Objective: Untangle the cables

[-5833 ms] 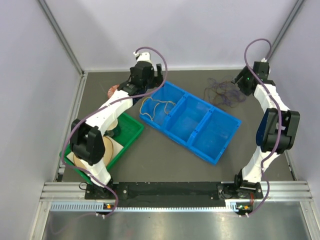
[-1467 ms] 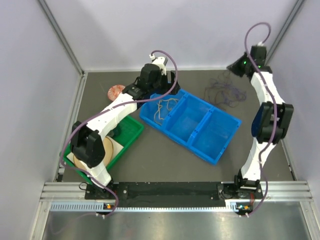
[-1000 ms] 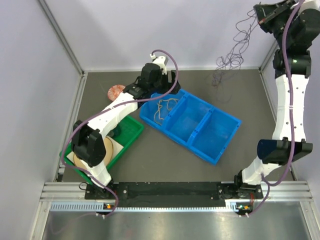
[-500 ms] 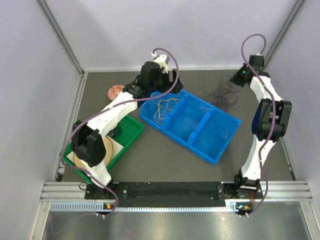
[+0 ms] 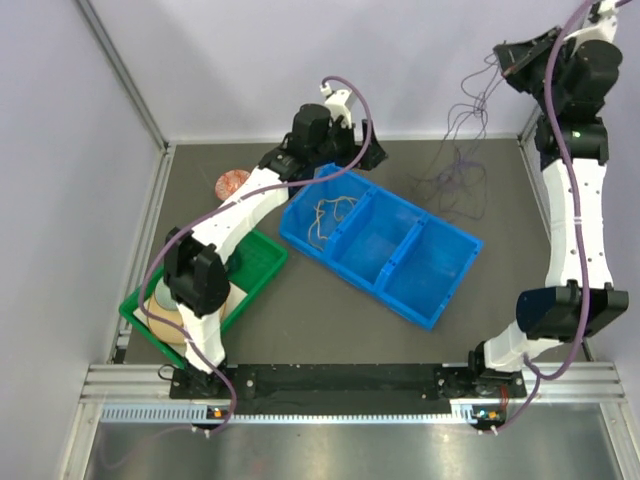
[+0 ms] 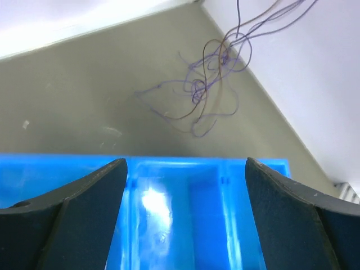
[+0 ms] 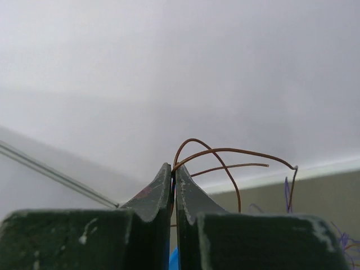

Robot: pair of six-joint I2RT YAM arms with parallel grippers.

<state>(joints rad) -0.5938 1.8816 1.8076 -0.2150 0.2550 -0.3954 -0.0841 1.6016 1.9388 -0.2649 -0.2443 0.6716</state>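
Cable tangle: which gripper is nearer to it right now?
Right. The right gripper is shut on strands of the tangle, high above the far right corner. The left gripper is open over the blue bin, apart from the tangle.

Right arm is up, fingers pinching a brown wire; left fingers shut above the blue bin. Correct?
One slip: the left fingers are open, spread wide above the blue bin, per the left wrist view. The rest holds: right arm up, right fingers pinching a brown wire.
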